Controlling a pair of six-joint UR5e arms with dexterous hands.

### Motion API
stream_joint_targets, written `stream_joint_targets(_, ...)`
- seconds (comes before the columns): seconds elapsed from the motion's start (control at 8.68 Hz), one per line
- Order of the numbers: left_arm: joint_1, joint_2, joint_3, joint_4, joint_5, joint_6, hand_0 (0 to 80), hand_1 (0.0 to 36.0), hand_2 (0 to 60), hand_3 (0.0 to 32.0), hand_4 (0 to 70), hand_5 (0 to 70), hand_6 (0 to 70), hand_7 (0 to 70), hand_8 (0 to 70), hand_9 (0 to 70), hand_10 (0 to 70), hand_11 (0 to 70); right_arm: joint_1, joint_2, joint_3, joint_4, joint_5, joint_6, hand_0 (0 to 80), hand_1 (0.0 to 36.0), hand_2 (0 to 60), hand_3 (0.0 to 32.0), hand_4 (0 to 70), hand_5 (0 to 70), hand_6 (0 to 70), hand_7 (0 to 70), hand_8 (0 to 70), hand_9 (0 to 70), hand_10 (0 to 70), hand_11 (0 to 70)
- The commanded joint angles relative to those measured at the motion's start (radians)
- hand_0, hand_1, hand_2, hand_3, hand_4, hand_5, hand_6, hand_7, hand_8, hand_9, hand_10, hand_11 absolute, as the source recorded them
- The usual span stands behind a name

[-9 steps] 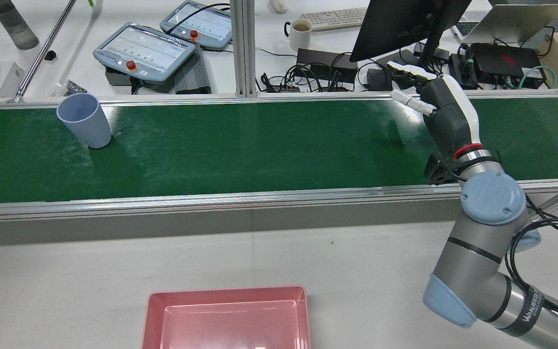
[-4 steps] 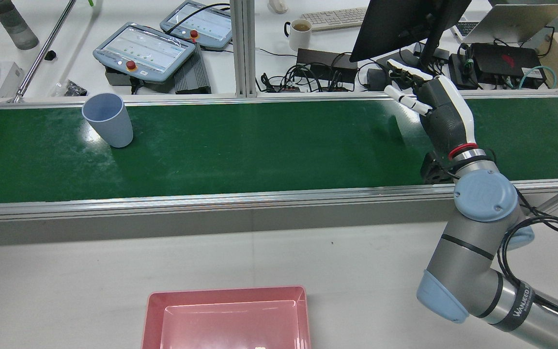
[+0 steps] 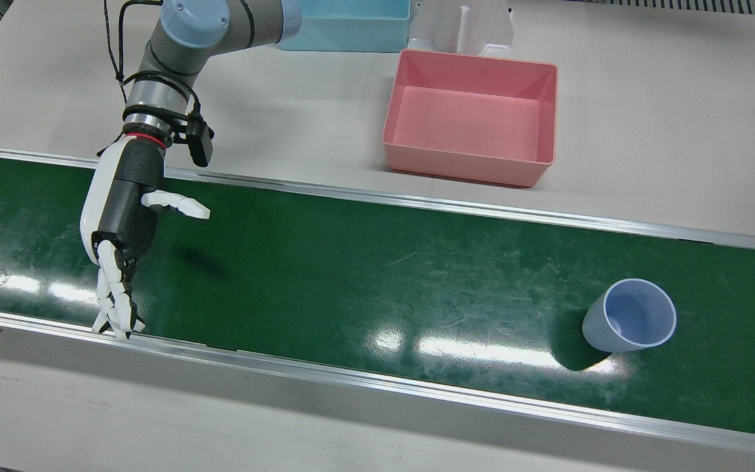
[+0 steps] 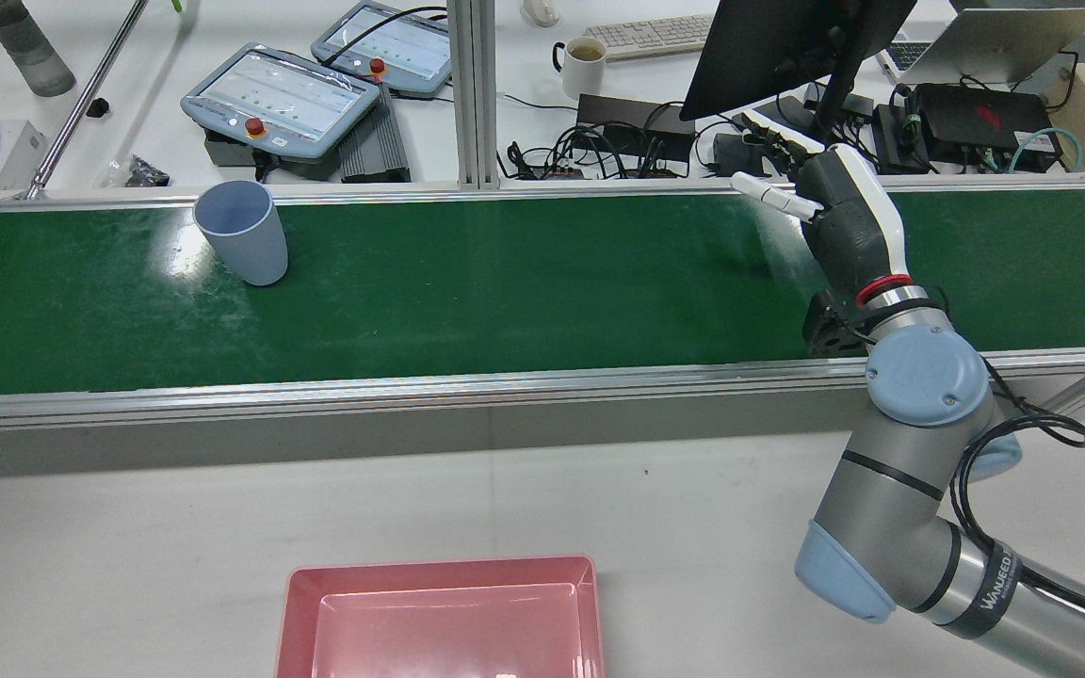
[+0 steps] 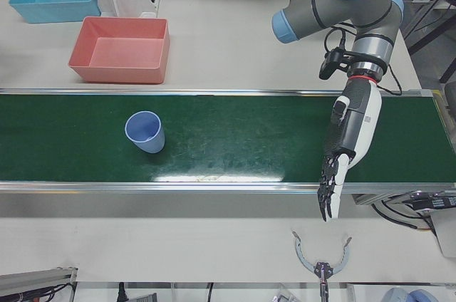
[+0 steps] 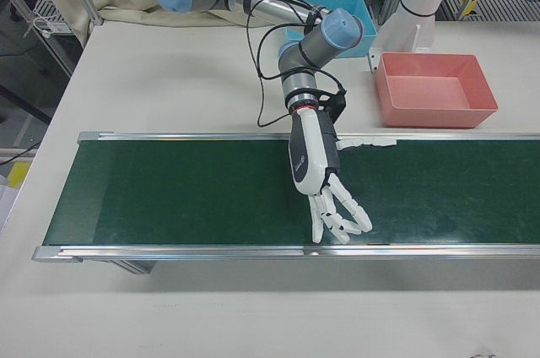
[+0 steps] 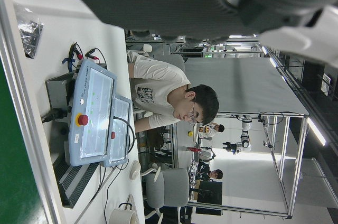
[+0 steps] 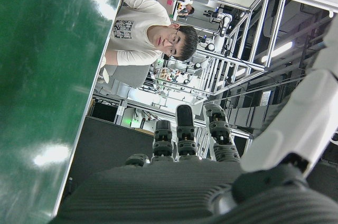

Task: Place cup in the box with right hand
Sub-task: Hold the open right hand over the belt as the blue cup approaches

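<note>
Fingers (image 3: 114, 298) on my right hand (image 3: 122, 223) are stretched out and spread, thumb held off to the side, holding nothing — it hangs over the green conveyor belt (image 3: 351, 262) with the tips reaching past the belt's operator-side rail. From the rear view I see the same hand (image 4: 844, 221) from behind, at the belt's right end, fingertips partly lost against the desk clutter. The pale blue plastic cup (image 3: 630, 316) stands upright on the belt, well apart from the hand, near the far end; the left-front view shows its open mouth (image 5: 144, 131) clearly. The pink rectangular plastic box (image 3: 472, 118) sits on the white table beside the belt. My left hand shows in none of the fixed views; it is open.
</note>
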Motion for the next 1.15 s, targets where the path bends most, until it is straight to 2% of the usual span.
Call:
stream_joint_targets(0.0, -0.001, 0.001, 0.000, 0.000, 0.000, 0.000, 0.0, 0.0, 0.0, 0.0, 0.0, 0.0, 0.0, 0.0, 0.0, 0.0, 0.0, 0.0, -0.006, 0.002, 0.001, 0.000, -0.001, 0.000, 34.7, 10.8, 23.3, 0.0, 4.7, 2.1, 7.6, 37.5, 6.7, 16.4, 0.0, 0.0)
stream_joint_targets(0.12, 0.000, -0.001, 0.000, 0.000, 0.000, 0.000, 0.0, 0.0, 0.0, 0.0, 0.0, 0.0, 0.0, 0.0, 0.0, 0.0, 0.0, 0.0, -0.010, 0.002, 0.001, 0.000, -0.001, -0.002, 37.0, 10.5, 21.0, 0.0, 5.1, 2.3, 7.5, 36.7, 6.9, 16.3, 0.0, 0.0)
stream_joint_targets(0.23, 0.000, 0.001, 0.000, 0.000, 0.000, 0.000, 0.0, 0.0, 0.0, 0.0, 0.0, 0.0, 0.0, 0.0, 0.0, 0.0, 0.0, 0.0, -0.021, 0.002, 0.001, -0.001, -0.001, -0.003, 36.2, 11.9, 25.9, 0.0, 2.7, 2.5, 7.4, 35.9, 6.8, 16.1, 0.0, 0.0)
stream_joint_targets(0.35, 0.000, 0.001, 0.000, 0.000, 0.000, 0.000, 0.0, 0.0, 0.0, 0.0, 0.0, 0.0, 0.0, 0.0, 0.0, 0.0, 0.0, 0.0, -0.032, 0.002, 0.001, -0.002, -0.001, -0.003, 38.2, 9.7, 18.6, 0.0, 3.9, 2.4, 7.0, 34.5, 6.5, 15.5, 0.0, 0.0)
stream_joint_targets(0.46, 0.000, 0.001, 0.000, 0.000, 0.000, 0.000, 0.0, 0.0, 0.0, 0.0, 0.0, 0.0, 0.0, 0.0, 0.0, 0.0, 0.0, 0.0, -0.037, 0.002, 0.001, -0.002, -0.001, -0.003, 46.6, 0.1, 0.0, 0.0, 17.4, 2.5, 6.8, 34.0, 6.3, 15.3, 0.0, 0.0)
stream_joint_targets(1.04, 0.000, -0.001, 0.000, 0.000, 0.000, 0.000, 0.0, 0.0, 0.0, 0.0, 0.0, 0.0, 0.0, 0.0, 0.0, 0.0, 0.0, 0.0, -0.038, 0.004, 0.002, -0.002, -0.001, -0.003, 46.7, 0.0, 0.0, 0.0, 19.5, 2.4, 7.2, 36.0, 6.4, 15.7, 0.0, 0.0)
